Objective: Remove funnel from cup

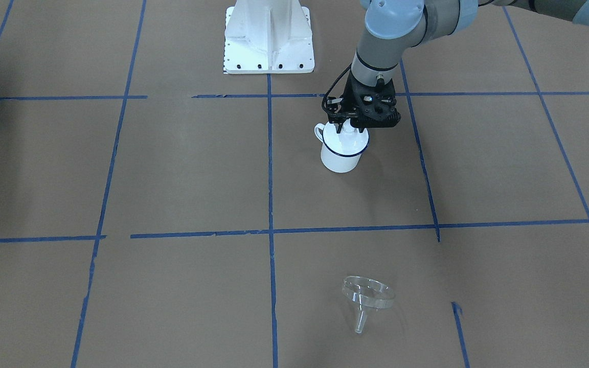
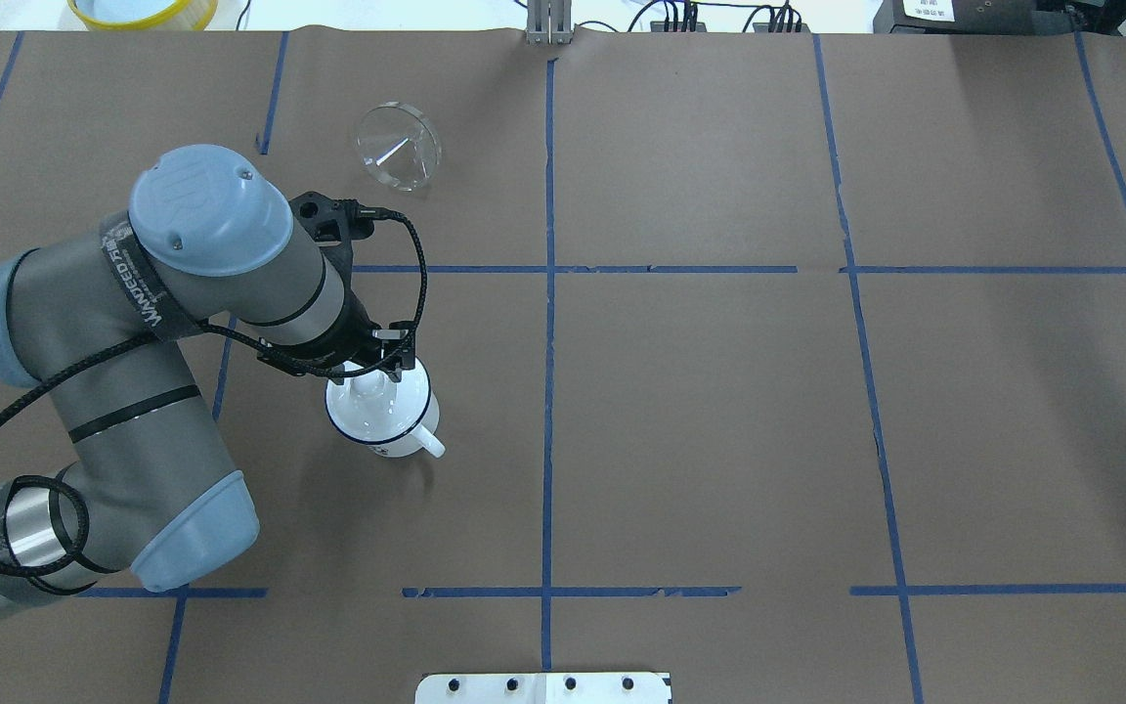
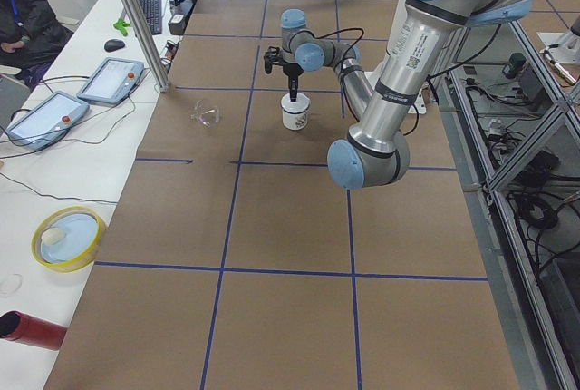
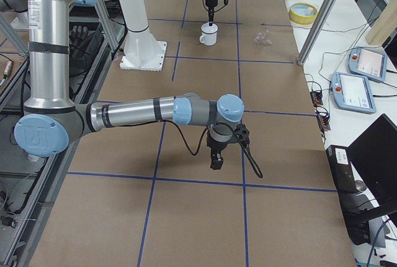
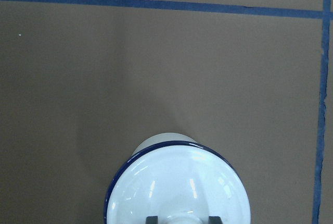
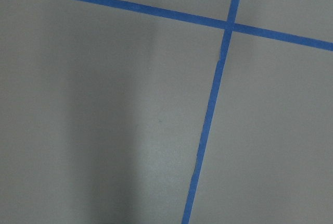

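Only legible text: "WANDEED", white print on black strap [image 2: 145,284] around grey left arm [image 2: 84,323], left of overhead frame.

I've got the cup [image 1: 340,161] standing on the table [image 2: 719,440], just left of the centre tape line [image 2: 548,391], with 1 domed lid [image 1: 348,139] sitting in its mouth. My left gripper [image 1: 348,124] hangs straight over it, 2 fingers either side of the lid's knob; contact I can't judge. The funnel [image 1: 367,294] lies on its side beyond the cup, well apart, farther from the base [image 1: 269,41]. The right gripper [image 4: 217,162] hovers above the table's right end.
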